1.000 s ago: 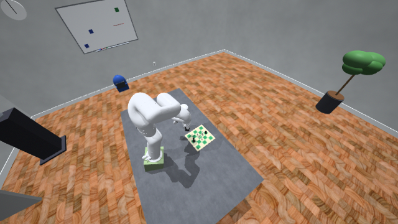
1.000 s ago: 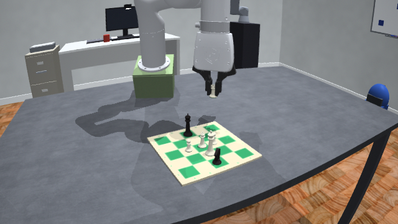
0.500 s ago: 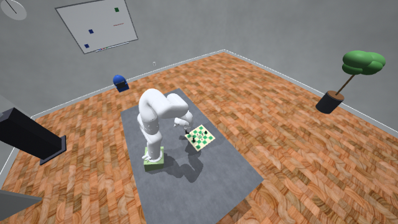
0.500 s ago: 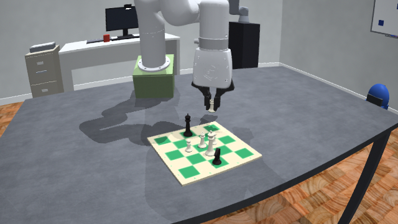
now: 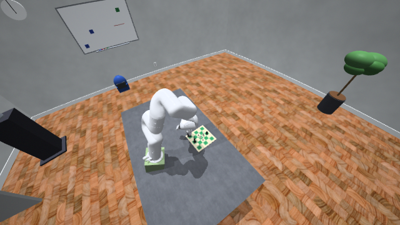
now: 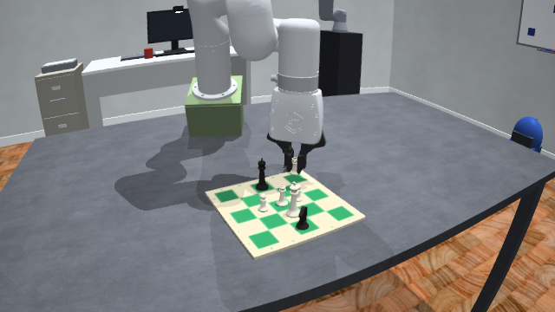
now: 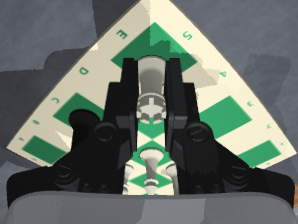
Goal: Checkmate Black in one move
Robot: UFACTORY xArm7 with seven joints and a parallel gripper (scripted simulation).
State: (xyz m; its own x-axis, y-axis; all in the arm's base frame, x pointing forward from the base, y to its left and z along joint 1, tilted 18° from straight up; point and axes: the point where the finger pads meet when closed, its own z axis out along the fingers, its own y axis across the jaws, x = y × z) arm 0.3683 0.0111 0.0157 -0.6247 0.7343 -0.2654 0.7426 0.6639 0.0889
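Observation:
A small green-and-cream chessboard (image 6: 260, 250) (image 5: 207, 144) (image 7: 100, 52) lies on the grey table. My gripper (image 6: 295, 168) (image 7: 151, 78) (image 5: 189, 134) is shut on a white piece (image 6: 295, 163) (image 7: 152, 106) with a notched top, held upright and low over the green corner square (image 6: 299, 178) at the board's far corner, by the letter E. On the board stand a black king (image 6: 262, 174), a white pawn (image 6: 263, 203), another small white piece (image 6: 282, 195), a tall white king (image 6: 294, 200) and a black knight (image 6: 302, 217). The wrist view shows a white pawn (image 7: 152, 163) under the gripper body.
The arm's green base block (image 6: 213, 112) stands behind the board. A desk with a monitor (image 6: 169, 27), a filing cabinet (image 6: 61, 97) and a black cabinet (image 6: 340, 61) stand beyond the table. The table's front edge (image 6: 390, 264) runs close to the board.

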